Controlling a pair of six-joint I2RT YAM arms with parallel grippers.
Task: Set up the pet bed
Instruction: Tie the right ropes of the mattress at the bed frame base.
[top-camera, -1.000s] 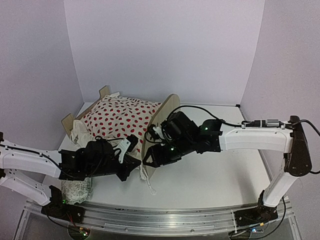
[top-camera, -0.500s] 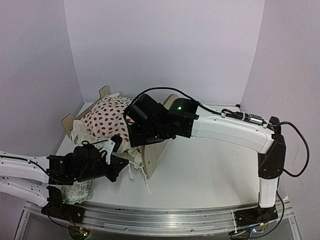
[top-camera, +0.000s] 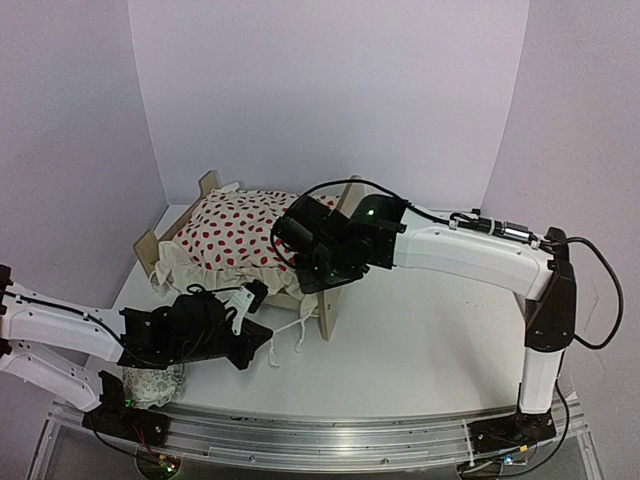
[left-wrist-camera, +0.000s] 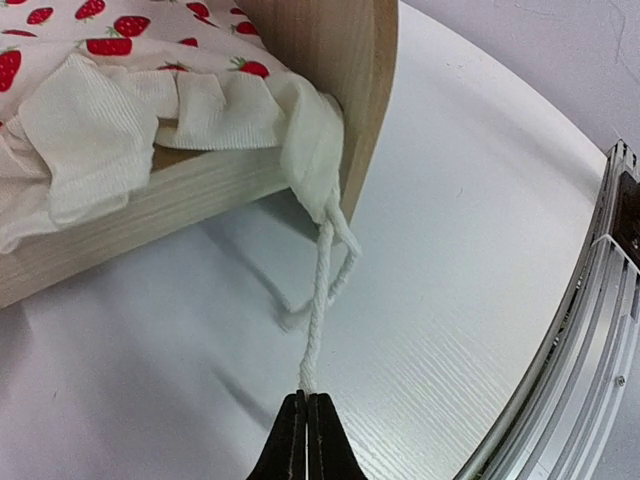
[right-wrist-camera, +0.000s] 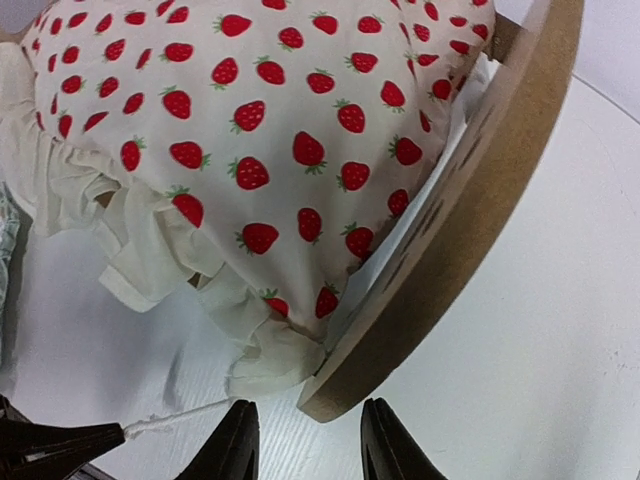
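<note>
The pet bed (top-camera: 331, 312) stands level at the back left, its rounded headboard (right-wrist-camera: 470, 200) toward the middle. The cream blanket (top-camera: 235, 228) with red strawberries covers it and hides the mattress. The blanket's ruffle hangs over the side rail (left-wrist-camera: 150, 215). My left gripper (left-wrist-camera: 307, 402) is shut on the blanket's white cord (left-wrist-camera: 320, 300), low in front of the bed; it also shows in the top view (top-camera: 260, 338). My right gripper (right-wrist-camera: 305, 435) is open, its jaws astride the headboard's near corner without touching it; in the top view it (top-camera: 312, 283) is over that end.
A pale lacy pillow (top-camera: 152, 382) lies by the left arm's base. The metal rail (left-wrist-camera: 600, 330) runs along the table's near edge. Bare white table (top-camera: 430, 340) lies right of the bed. Walls close in at back and sides.
The bed has turned a little on the table, its headboard's near end moving right. My right gripper has moved over the headboard's near end. My left gripper has stayed about where it was, still holding the cord.
</note>
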